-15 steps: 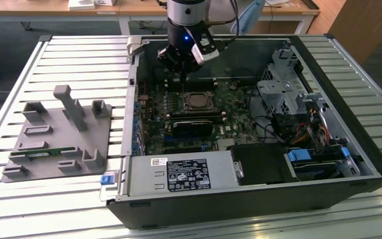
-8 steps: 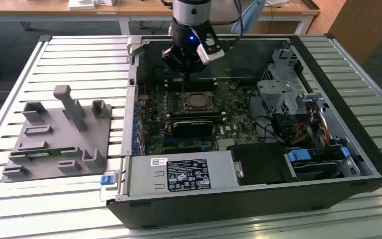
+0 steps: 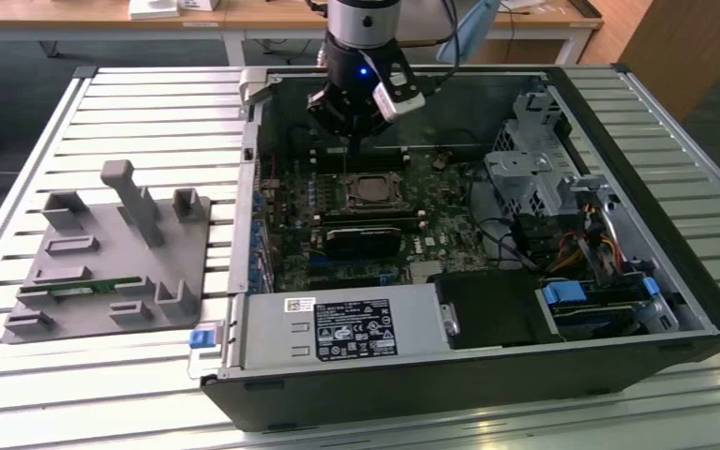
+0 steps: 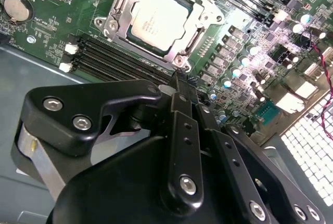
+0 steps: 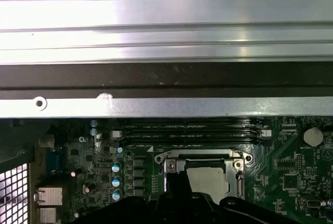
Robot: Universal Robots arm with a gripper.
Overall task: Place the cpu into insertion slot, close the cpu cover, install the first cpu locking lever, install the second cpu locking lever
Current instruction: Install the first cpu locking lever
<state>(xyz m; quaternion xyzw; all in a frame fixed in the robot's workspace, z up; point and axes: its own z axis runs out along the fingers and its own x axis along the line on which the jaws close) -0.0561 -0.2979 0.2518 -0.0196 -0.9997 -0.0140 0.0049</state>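
Silvery-beige, the cpu (image 4: pixel 156 18) lies flat in the slot (image 4: pixel 178 58), and we see the cover (image 4: pixel 115 11) closed down around its face. Our claw (image 4: pixel 179 81) hangs just beside the slot's edge, fingers clenched together on nothing we can see, inside the open case (image 3: pixel 660 309) on the bench (image 3: pixel 147 103).

The cpu (image 4: pixel 156 20) has a matt pale metal face, the cpu cover (image 4: pixel 115 15) shiny silver metal, the gripper (image 4: pixel 179 81) matt black.
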